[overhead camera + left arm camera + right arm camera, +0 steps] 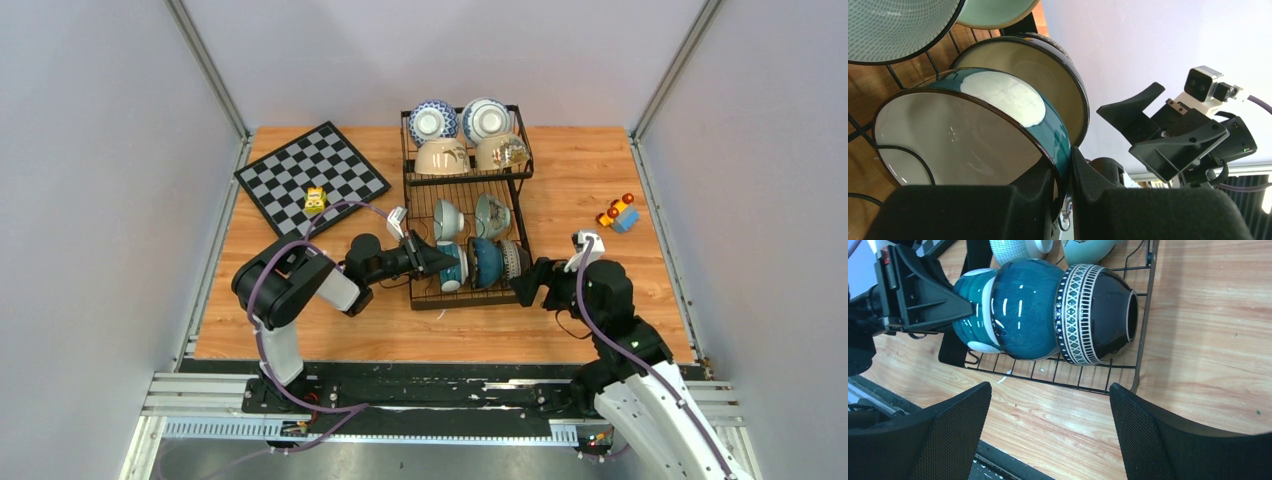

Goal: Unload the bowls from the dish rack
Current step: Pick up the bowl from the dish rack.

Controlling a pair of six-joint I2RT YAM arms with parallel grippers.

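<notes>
The black wire dish rack (467, 178) stands mid-table. Its upper basket holds several bowls, two blue-and-white (432, 122) and two beige (441, 157). On the lower tray (1143, 315) two pale bowls (492, 213) sit at the back. In front, on their sides in a row, are a teal bowl (970, 305), a dark blue bowl (1023, 310) and a black patterned bowl (1098, 310). My left gripper (1065, 175) is shut on the rim of the teal bowl (963, 135), one finger inside and one outside. My right gripper (1049, 390) is open over bare wood just before the rack's front right corner, holding nothing.
A chessboard (310, 178) with a small yellow toy (315, 199) on it lies at the back left. Coloured toy blocks (618, 214) sit right of the rack. Grey walls close in the table on three sides. My right gripper (1148, 130) faces the left one across the front bowls.
</notes>
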